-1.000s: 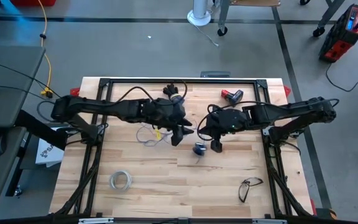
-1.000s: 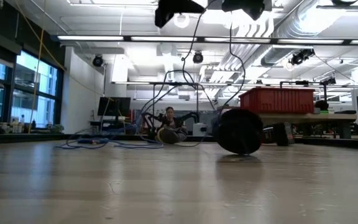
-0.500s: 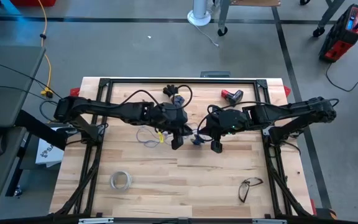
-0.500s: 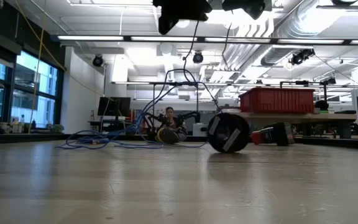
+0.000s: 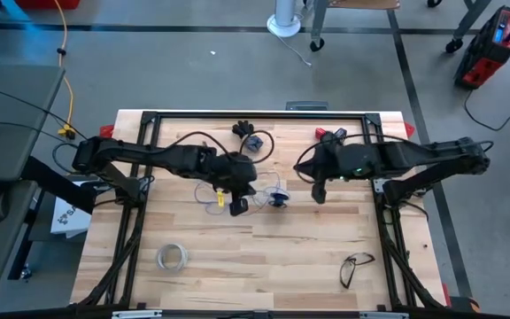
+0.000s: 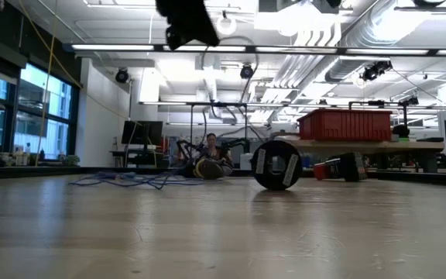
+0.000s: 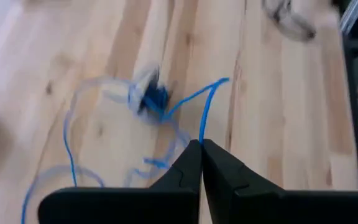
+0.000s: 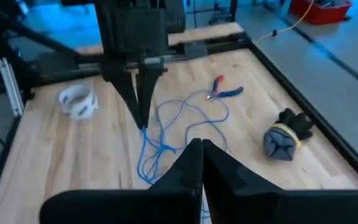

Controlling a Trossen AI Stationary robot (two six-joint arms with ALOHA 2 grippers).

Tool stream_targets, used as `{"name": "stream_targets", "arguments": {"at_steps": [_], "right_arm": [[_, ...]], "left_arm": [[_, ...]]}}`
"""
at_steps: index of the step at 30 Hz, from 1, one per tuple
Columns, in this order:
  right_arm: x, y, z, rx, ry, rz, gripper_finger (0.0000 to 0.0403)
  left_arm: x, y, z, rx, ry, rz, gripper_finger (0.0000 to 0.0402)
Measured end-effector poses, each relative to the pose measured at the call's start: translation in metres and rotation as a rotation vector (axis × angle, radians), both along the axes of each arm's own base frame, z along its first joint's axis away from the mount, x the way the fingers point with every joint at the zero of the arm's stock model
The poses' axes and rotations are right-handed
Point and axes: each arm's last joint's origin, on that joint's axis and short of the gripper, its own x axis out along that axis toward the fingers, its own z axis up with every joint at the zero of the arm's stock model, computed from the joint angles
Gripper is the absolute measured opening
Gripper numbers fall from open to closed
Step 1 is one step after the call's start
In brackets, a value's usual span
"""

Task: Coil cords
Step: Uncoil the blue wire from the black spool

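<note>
A: Starting at the left side of the worktop (image 5: 193, 266): left pincer (image 5: 237, 206) held well above the boards near the middle, clenched on the thin blue wire (image 7: 207, 115), strand hanging down from the shut fingertips (image 7: 191, 163). Probably pinched there to keep one end fixed for winding.

B: And the rest of the wire?

A: Sprawled in loose loops (image 8: 166, 134) on the boards just left of that pincer, toward the far edge. Not yet coiled, by the look of it.

B: Spool?

A: Small dark spool (image 5: 277, 198) just right of the left pincer, standing on its rim (image 6: 276, 164) near the worktop's centre, apart from both pincers.

B: Right side?

A: Right pincer (image 5: 319, 192) further right, toward the far edge, clenched on nothing visible, lifted clear. Seemingly still on the move.
</note>
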Motion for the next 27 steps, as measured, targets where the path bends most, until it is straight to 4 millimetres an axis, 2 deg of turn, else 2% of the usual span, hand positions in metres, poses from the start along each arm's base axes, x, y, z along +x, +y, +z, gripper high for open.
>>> {"name": "stream_targets", "arguments": {"at_steps": [3,5,12,17,22,27], "right_arm": [[-0.01,-0.001,0.008,0.013,-0.036,0.002,0.0001],[-0.01,0.0,0.007,0.05,-0.023,0.032,0.0001],[0.011,0.008,-0.011,0.111,0.043,0.033,0.0012],[0.029,0.014,-0.026,0.114,0.088,0.064,0.0081],[0.037,0.014,-0.036,0.028,0.113,-0.054,0.0159],[0.039,0.011,-0.039,0.006,0.127,-0.081,0.0187]], "left_arm": [[0.003,0.001,-0.001,0.002,-0.023,0.002,0.0001],[0.007,0.002,0.004,0.001,-0.084,0.004,0.0001],[0.01,0.012,0.015,0.016,-0.135,0.054,0.0001],[0.011,0.02,0.032,0.055,-0.179,0.105,0.0],[0.011,0.023,0.043,0.078,-0.203,0.103,0.0],[0.01,0.022,0.044,0.078,-0.202,0.099,0.0]]}}
